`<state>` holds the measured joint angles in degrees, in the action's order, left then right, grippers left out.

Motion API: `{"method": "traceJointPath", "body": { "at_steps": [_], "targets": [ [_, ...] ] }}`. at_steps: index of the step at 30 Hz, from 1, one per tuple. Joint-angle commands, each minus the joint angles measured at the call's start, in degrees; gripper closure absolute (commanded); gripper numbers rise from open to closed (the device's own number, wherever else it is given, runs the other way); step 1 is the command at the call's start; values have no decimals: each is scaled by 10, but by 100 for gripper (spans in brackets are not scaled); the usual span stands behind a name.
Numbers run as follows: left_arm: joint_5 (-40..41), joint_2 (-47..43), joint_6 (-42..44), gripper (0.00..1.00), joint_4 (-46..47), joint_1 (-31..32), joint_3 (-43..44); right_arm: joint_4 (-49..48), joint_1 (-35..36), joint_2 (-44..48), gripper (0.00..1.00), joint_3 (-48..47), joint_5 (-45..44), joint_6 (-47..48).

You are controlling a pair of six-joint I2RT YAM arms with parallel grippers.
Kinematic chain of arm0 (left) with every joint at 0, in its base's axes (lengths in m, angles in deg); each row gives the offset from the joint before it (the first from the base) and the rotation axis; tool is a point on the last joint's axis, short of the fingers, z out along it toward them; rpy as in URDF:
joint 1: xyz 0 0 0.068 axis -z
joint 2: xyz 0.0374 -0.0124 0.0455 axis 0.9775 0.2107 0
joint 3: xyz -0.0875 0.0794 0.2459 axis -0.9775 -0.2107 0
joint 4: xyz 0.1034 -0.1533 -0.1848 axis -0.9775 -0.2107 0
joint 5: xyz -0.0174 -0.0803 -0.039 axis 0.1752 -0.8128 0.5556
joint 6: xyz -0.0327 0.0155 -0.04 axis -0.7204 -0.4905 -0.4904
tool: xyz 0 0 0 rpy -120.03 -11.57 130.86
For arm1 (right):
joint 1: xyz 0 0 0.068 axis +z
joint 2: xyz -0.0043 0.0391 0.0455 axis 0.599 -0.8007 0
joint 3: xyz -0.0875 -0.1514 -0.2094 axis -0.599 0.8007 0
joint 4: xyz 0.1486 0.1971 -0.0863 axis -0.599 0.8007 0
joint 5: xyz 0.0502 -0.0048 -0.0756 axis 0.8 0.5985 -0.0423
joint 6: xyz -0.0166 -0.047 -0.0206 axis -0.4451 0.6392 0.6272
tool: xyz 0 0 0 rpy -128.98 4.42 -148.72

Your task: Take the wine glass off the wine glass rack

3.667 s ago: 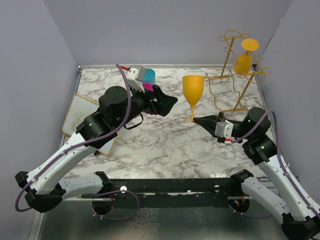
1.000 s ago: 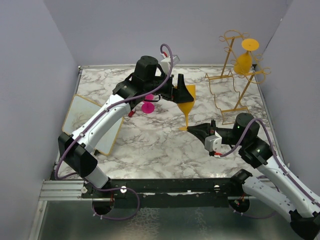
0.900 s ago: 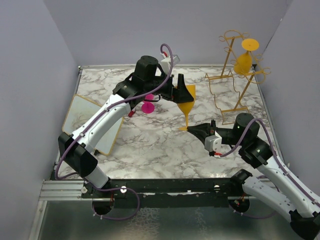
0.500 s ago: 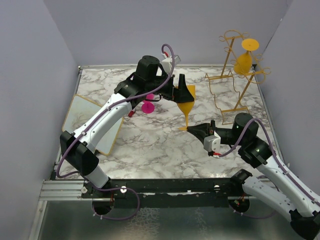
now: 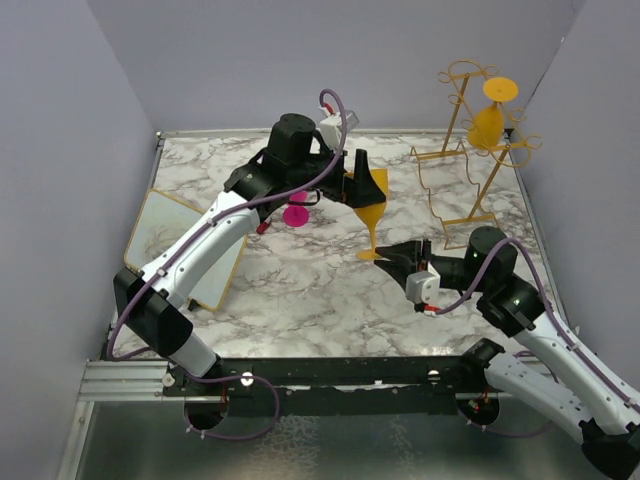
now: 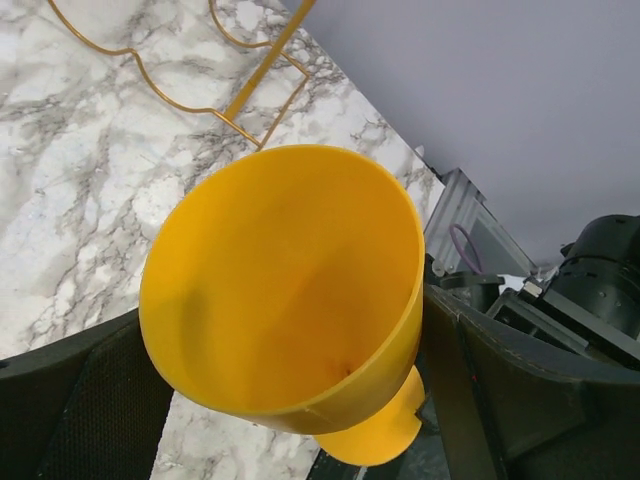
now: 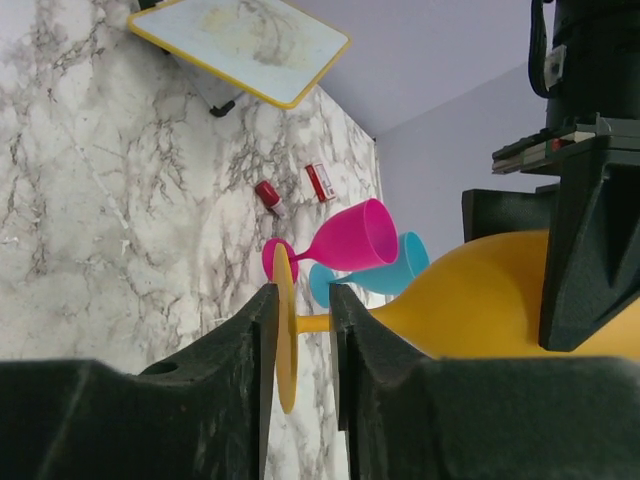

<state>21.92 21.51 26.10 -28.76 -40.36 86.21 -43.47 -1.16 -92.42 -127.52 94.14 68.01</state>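
**Position of item.** The wine glass (image 5: 369, 196) is being held off the wine glass rack (image 5: 493, 180), over the middle of the table (image 5: 300, 290). It is leaning slightly, with its foot well above the marble. The foot is not touching the table. A second glass (image 5: 487, 125) is hanging upside down on the rack at the far right corner.

**Claws.** The left gripper (image 6: 285, 320) is being kept closed on the bowl, one finger pressing each flank. The right gripper (image 7: 302, 300) is being held narrowly apart around the foot disc. One finger is touching the disc and a slit is showing at the other, so nothing is being clamped.

**Step in hand (judged).** The glass is being passed into the left claw's sole care.
- The right jaws are best widened before that arm is drawn back toward the near edge, so the disc is not being dragged.
- The tapered bowl is liable to slide upward between flat fingers, so steady, moderate pressure is advised.
- The pink glass (image 7: 345, 238) and blue glass (image 7: 395, 272) are lying just beyond the foot and should be avoided.

**Arm pose.** The left arm is being extended from the near left corner toward the far edge, its wrist turned toward the right edge. The right arm is being held folded and low, its forearm pointing toward the left edge.
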Motion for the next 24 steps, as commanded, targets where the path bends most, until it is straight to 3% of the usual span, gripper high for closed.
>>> {"method": "traceJointPath", "body": {
  "at_steps": [1,3,4,13,18,20,24],
  "targets": [
    [56,-50,29,7,51,1,-29,-26,3,14,65,0,-23,-6],
    [87,-68,52,7,74,1,-53,-33,3,24,24,-1,-28,-17],
    [105,-79,64,7,88,1,-69,-35,4,29,13,-3,-29,-24],
    [233,-159,206,7,319,2,-275,16,3,52,10,-84,-68,-165],
    [263,-122,229,12,362,3,-289,19,3,101,9,-92,-124,-239],
    [249,-107,217,12,334,2,-270,-17,3,116,9,-78,-201,-299],
    [291,-111,140,7,326,1,-285,-30,3,77,8,-113,-407,-547]
  ]
}}
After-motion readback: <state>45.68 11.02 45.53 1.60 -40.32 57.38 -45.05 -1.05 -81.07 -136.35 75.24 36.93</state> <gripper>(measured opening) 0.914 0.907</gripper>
